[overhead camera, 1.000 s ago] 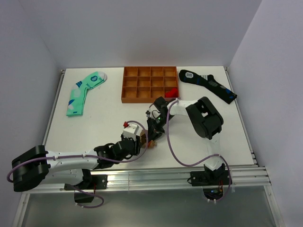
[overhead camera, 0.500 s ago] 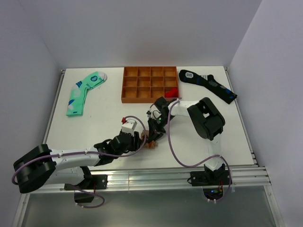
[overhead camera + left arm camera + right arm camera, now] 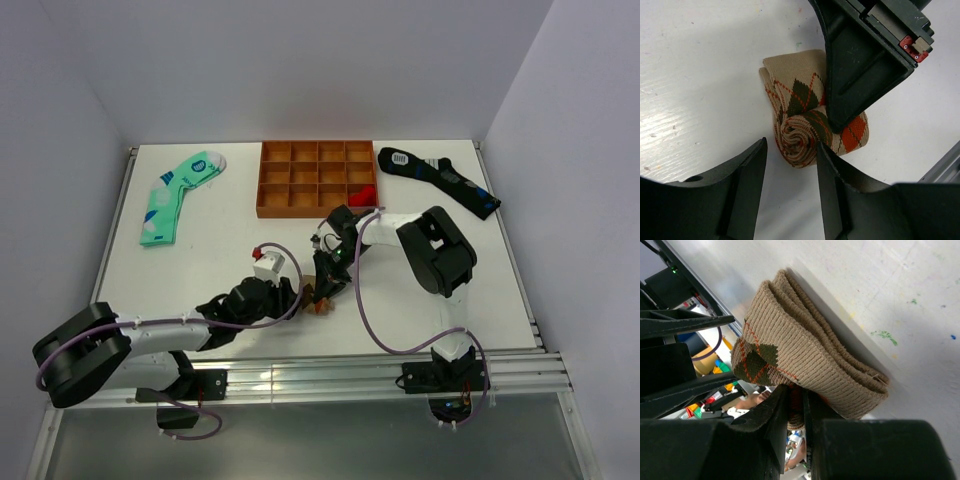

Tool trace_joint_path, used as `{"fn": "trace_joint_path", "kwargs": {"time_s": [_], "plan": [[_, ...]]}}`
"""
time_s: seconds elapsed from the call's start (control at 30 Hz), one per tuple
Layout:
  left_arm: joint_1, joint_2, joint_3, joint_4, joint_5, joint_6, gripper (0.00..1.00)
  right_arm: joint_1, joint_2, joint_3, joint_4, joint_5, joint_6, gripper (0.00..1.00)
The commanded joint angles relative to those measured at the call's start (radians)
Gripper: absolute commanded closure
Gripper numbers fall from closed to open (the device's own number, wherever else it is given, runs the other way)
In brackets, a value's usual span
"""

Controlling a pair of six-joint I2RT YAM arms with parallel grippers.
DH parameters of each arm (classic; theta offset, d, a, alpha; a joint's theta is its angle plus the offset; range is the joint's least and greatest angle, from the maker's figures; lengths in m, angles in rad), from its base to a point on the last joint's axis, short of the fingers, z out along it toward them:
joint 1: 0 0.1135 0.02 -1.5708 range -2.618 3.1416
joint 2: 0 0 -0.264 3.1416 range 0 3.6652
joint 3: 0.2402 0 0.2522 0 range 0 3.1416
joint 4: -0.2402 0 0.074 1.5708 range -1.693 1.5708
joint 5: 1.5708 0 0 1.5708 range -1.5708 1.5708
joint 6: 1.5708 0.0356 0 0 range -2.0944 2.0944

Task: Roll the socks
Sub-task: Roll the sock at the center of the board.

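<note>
socks (image 3: pixel 805 117): tan-brown knit argyle, dark olive and orange-red diamonds, thin orange cross lines. Mostly rolled: tight spiral shows on the end face in the left wrist view, roll lying on its side. Ribbed cuff end not wound in yet, lies flat in stacked layers off the roll. Sits on the white worktop (image 3: pixel 200 270), near the front edge, roughly centre. Roll is pinched between the right gripper (image 3: pixel 796 400) fingers.

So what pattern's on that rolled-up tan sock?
Argyle: the tan knit sock has dark-olive and orange-red diamonds; left wrist view.
</note>
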Motion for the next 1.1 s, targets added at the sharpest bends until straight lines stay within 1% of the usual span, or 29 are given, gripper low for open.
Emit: {"fn": "trace_joint_path", "kwargs": {"time_s": [0.0, 0.27, 0.53, 0.57, 0.6, 0.73, 0.83, 0.87, 1.0, 1.07], "plan": [[0.021, 0.027, 0.007, 0.061, 0.063, -0.012, 0.50, -0.007, 0.060, -0.063, 0.007, 0.372, -0.099, 0.92], [0.056, 0.127, 0.038, 0.094, 0.095, -0.008, 0.51, -0.004, 0.057, -0.064, 0.007, 0.373, -0.102, 0.92], [0.081, 0.162, 0.044, 0.156, 0.135, -0.014, 0.50, 0.002, 0.044, -0.081, 0.018, 0.378, -0.099, 0.92], [0.088, 0.156, 0.041, 0.162, 0.150, -0.014, 0.47, 0.002, 0.043, -0.084, 0.018, 0.381, -0.096, 0.92], [0.088, 0.141, 0.035, 0.168, 0.149, -0.018, 0.47, 0.002, 0.043, -0.086, 0.018, 0.384, -0.095, 0.92], [0.088, 0.002, -0.035, 0.174, 0.144, -0.035, 0.47, 0.002, 0.044, -0.086, 0.016, 0.396, -0.093, 0.92], [0.090, -0.034, -0.040, 0.151, 0.159, -0.028, 0.47, 0.002, 0.047, -0.086, 0.013, 0.398, -0.091, 0.93], [0.090, -0.039, -0.032, 0.115, 0.155, -0.019, 0.46, 0.002, 0.047, -0.087, 0.016, 0.396, -0.091, 0.92], [0.090, 0.000, -0.003, 0.113, 0.175, 0.017, 0.46, 0.002, 0.052, -0.080, 0.007, 0.398, -0.091, 0.93], [0.090, 0.046, 0.010, 0.124, 0.204, 0.018, 0.46, 0.002, 0.054, -0.078, 0.007, 0.398, -0.091, 0.93]]}}
